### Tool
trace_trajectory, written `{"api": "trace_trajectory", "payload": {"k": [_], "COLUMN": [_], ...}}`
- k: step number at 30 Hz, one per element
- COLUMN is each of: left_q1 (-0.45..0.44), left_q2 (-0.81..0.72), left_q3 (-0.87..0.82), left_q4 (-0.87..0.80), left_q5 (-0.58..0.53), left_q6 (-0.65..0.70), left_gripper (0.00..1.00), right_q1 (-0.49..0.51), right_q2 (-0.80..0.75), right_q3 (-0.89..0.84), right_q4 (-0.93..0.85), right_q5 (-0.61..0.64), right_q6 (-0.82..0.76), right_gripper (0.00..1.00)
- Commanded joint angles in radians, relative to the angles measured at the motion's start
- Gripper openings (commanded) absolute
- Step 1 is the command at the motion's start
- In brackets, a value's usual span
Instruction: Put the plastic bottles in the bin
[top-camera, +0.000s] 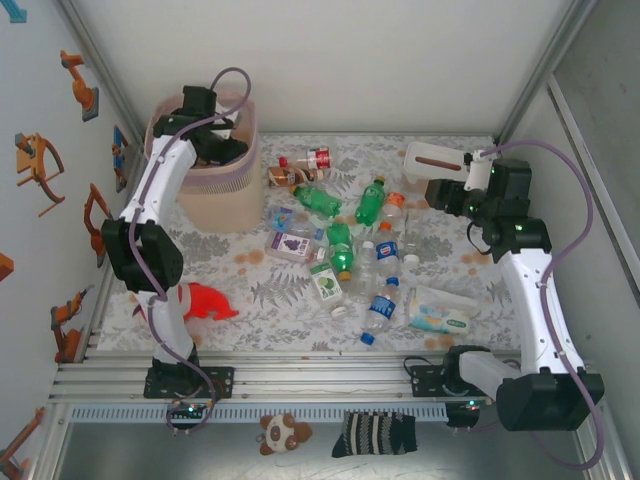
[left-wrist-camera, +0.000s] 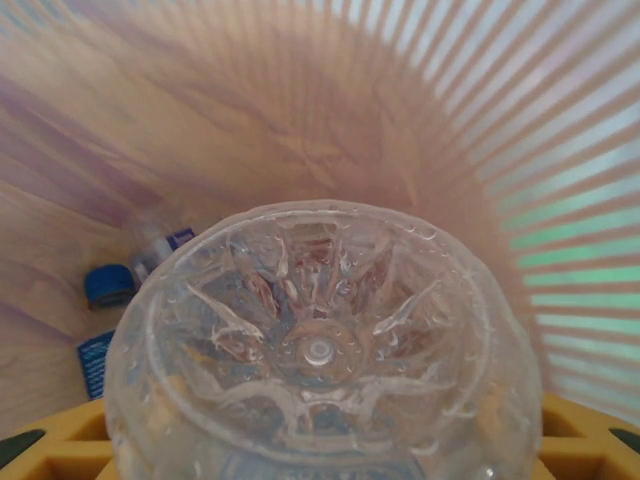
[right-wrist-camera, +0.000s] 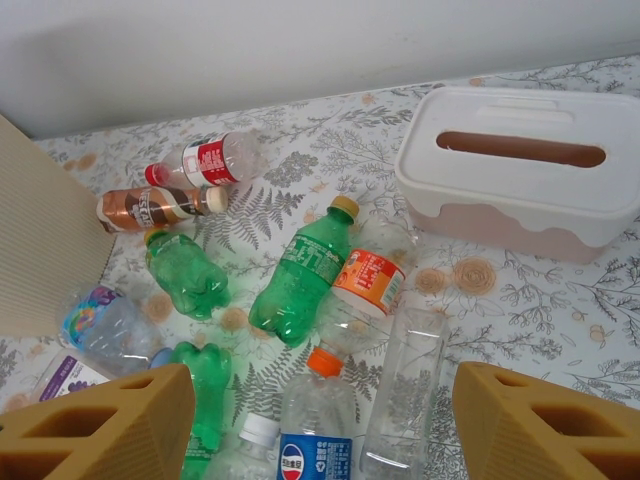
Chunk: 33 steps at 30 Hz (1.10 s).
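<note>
Left pincer (left-wrist-camera: 320, 455) grips a clear bottle (left-wrist-camera: 320, 340) deep inside the bin (left-wrist-camera: 450, 100), placed to drop it in; right pincer (right-wrist-camera: 320, 430) hangs open, empty, above the loose bottles (right-wrist-camera: 300, 275).

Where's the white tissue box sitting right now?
In the top view the tissue box sits at the table's far right, just beyond the right gripper, with the orange-labelled bottle lying nearest, to its near left.

Pale pink-beige bin (top-camera: 215, 195) stands upright at the far left of the bench (top-camera: 270, 310). One clear bottle (left-wrist-camera: 320, 350) is inside it, ribbed base showing, with a blue-capped bottle (left-wrist-camera: 130, 275) lying at the bottom. Green bottles (top-camera: 320, 200) and more clear ones lie scattered just right of the bin.
</note>
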Motion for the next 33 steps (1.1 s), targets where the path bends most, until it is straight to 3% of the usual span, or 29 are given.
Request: {"api": "trace_trajectory", "payload": {"k": [1, 11, 24, 33], "left_q1": [0.013, 0.052, 0.063, 0.067], "left_q2": [0.038, 0.102, -0.007, -0.109], "left_q3": [-0.029, -0.04, -0.05, -0.084], "left_q4": [-0.043, -0.025, 0.035, 0.069], "left_q5": [0.046, 0.156, 0.192, 0.217], "left_q6": [0.038, -0.001, -0.045, -0.076], "left_gripper": [0.49, 0.55, 0.69, 0.71], "right_q1": [0.007, 0.007, 0.007, 0.007], "right_q2": [-0.001, 0.006, 0.088, 0.228], "right_q3": [-0.003, -0.008, 0.051, 0.08], "right_q4": [0.004, -0.004, -0.07, -0.112], "right_q5": [0.001, 0.003, 0.029, 0.008], "right_q6": [0.009, 0.004, -0.021, 0.014], "right_gripper": [0.68, 0.68, 0.68, 0.68]}}
